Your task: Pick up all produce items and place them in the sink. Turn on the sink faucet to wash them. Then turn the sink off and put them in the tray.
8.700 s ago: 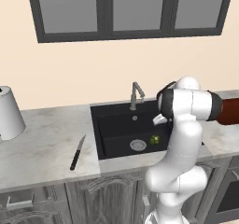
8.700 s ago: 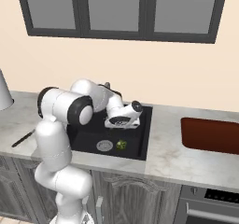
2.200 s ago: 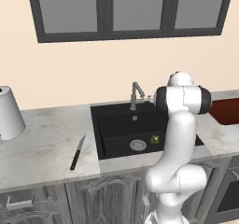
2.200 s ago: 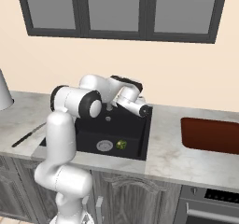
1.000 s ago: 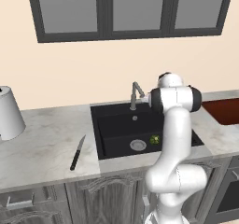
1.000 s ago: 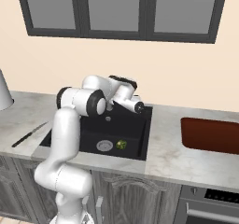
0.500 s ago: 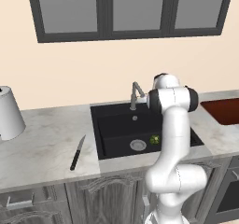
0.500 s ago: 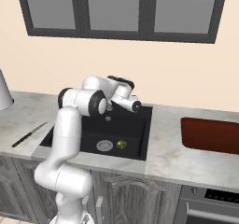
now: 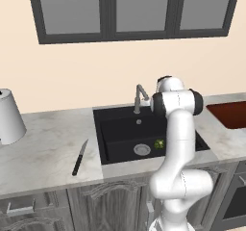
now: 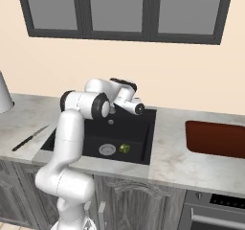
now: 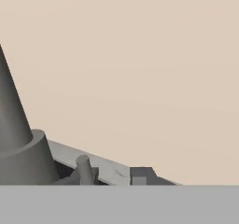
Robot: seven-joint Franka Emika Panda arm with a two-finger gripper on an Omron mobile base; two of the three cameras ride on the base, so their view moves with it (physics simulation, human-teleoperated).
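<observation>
**A:** Black basin first: the sink (image 9: pixel 120 129) is set into the marble tabletop (image 9: pixel 43 148), and the end effector (image 10: pixel 139 109) hangs over its back edge, close by the faucet (image 9: pixel 140 96).

**B:** Where is the broccoli relative to the end effector?

**A:** Below it and toward the robot's side. The broccoli floret (image 10: pixel 124 149) lies on the sink floor just beside the round silver drain (image 10: pixel 106 149). In the left base view the floret (image 9: pixel 159 143) peeks out at the edge of the white forearm.

**B:** Is the end effector clamped on anything?

**A:** I cannot tell. In both base views it is too small and turned away, and its camera looks mostly at the beige wall, with a grey cone-shaped part of the faucet (image 11: pixel 18 143) close on the left and a short grey stub beside it. No object shows between the fingers.

**B:** And the tray?

**A:** The reddish-brown tray (image 10: pixel 215 138) sits on the tabletop well apart from the end effector, off to the far side of the sink. It holds nothing.

**B:** Anything else around?

**A:** A black-handled knife (image 9: pixel 79 157) lies on the tabletop on the opposite side of the sink, well away from the end effector, and farther out stands a white cone-like object (image 9: pixel 8 117).
</observation>
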